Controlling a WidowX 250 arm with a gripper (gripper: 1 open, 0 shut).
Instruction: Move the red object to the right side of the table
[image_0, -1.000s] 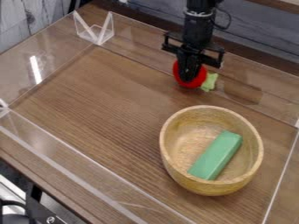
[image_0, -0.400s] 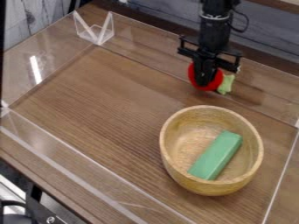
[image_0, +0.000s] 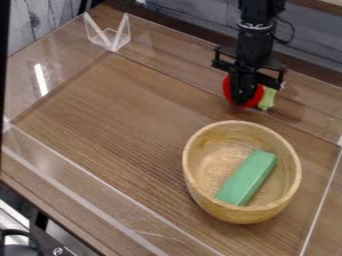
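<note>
Now your gripper (image_0: 249, 92) points straight down over the far right part of the table (image_0: 107, 130), its jaws pinched narrow on the red object (image_0: 242, 95), which sits between them low against the wood. You cannot tell from this view whether the fruit rests on the surface or hangs just clear of it. Its pale green stub (image_0: 267, 99) pokes out to the right of the fingers, so the toy's long axis runs roughly left to right across the jaws, stub leading toward the right edge.

From the tool outward: the round wooden bowl (image_0: 201, 170) lies nearer the camera and slightly left, well apart from the grip, with the green block (image_0: 249, 177) lying slanted inside it. The clear acrylic wall (image_0: 321, 122) on the right stands well away from the gripper, with a wide strip of bare wood between stub and wall.

That strip is what your coming move turns on. The fruit already lies on the right side, so judge little travel is left; set it down short of the wall, and keep the stub from striking the acrylic.
</note>
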